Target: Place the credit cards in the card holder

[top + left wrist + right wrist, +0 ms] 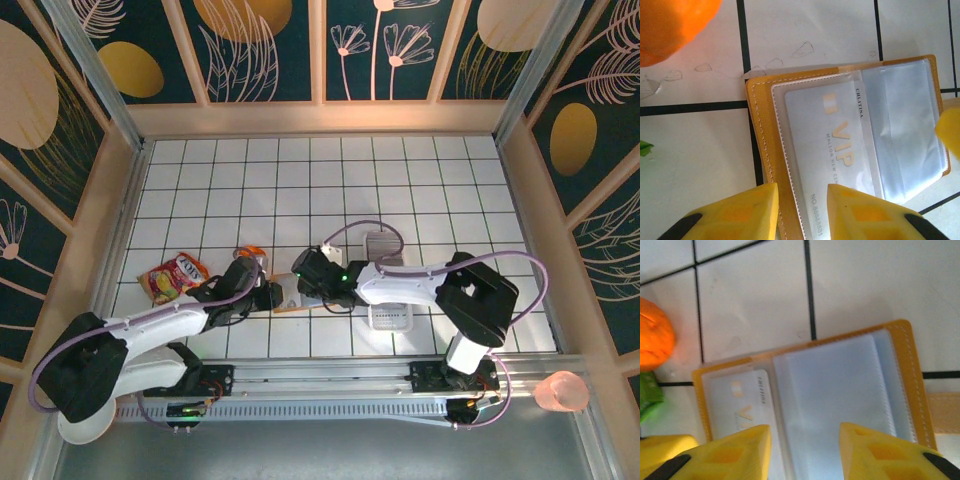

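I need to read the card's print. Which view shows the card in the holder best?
Left wrist: the card lies large, its VIP lettering readable. Right wrist shows one part of it; top external, too small to tell.

Dark walls point(400, 70) with gold leaf patterns ring me at the frame's top and sides; my white table point(300, 170) carries a black grid.

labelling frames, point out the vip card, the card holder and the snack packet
vip card point(832, 145): left wrist view, printed face.
card holder point(910, 380): right wrist view, tan right border.
snack packet point(175, 276): top view, wrapper's middle.
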